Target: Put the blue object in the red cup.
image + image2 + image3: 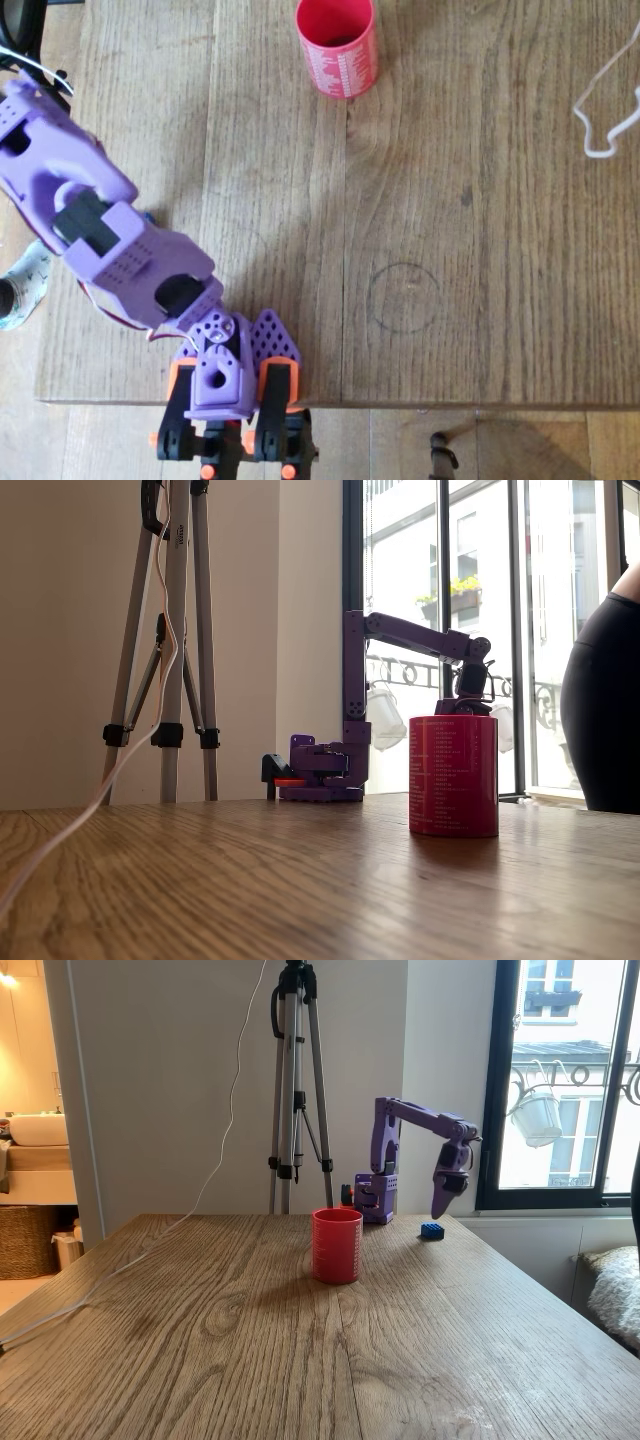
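standing upright on the wooden table (pixel 200 1340) is the red cup (pixel 337 1245), mouth up, fine white print on its side; in the overhead view it is sitting at the top edge of the picture (pixel 337 45), and in a fixed view it is filling the near foreground (pixel 453 776). lying flat on the table near the far right corner, in a fixed view, is the blue object (pixel 432 1230), a small blocky piece, well apart from the cup and to its right. hanging over that piece is the purple arm (pixel 415 1115), its base sitting at the far edge of the table, its upper link reaching out level and its wrist pointing down. hovering just above the blue object and not touching it is the gripper (pixel 441 1205); its fingers are tapering to a point, and whether they are spread or pressed together i cannot tell. in the overhead view the arm (pixel 90 215) is stretching up and left from its base at the bottom edge, covering the piece beneath it. standing behind the table in both fixed views is a tripod (pixel 295 1090), a white cable (pixel 215 1175) trailing from it down across the tabletop. leaning in at the right edge of a fixed view is a person in dark clothing (pixel 605 710).
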